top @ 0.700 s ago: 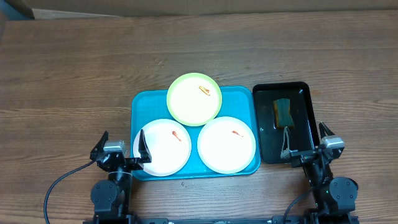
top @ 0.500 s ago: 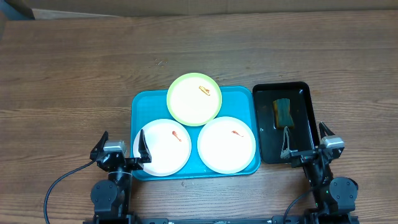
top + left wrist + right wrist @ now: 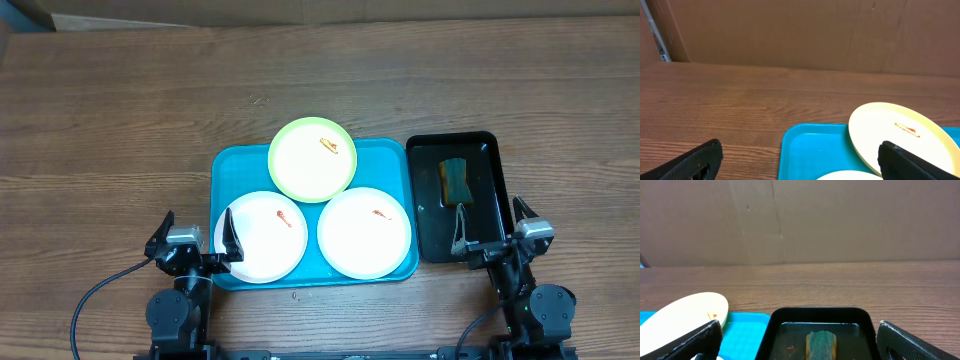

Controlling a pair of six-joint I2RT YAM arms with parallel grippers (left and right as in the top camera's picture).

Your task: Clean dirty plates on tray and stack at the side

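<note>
In the overhead view, a brown wood-grain tabletop (image 3: 120, 100) is seen, its grain running left to right, and cardboard (image 3: 300, 8) is set along its far edge. The turquoise tray (image 3: 228, 170) is laid at the middle near the robot, its long axis set left to right. On it are carried the yellow-green plate (image 3: 312, 159), overhanging the far rim, and the left white plate (image 3: 262, 237) and right white plate (image 3: 364, 232), side by side at the near rim. Each is marked by an orange smear. Just to the right, a black tray (image 3: 485, 150), its long axis pointing away from the robot, is occupied by a sponge (image 3: 455, 178). The left pincer (image 3: 197, 235) and right pincer (image 3: 490, 230) are held released and empty. In the left wrist view, the tray's far left corner and the yellow-green plate are framed by spread fingers (image 3: 690, 162). In the right wrist view, the black tray and sponge are framed by parted fingers (image 3: 695, 342).
</note>
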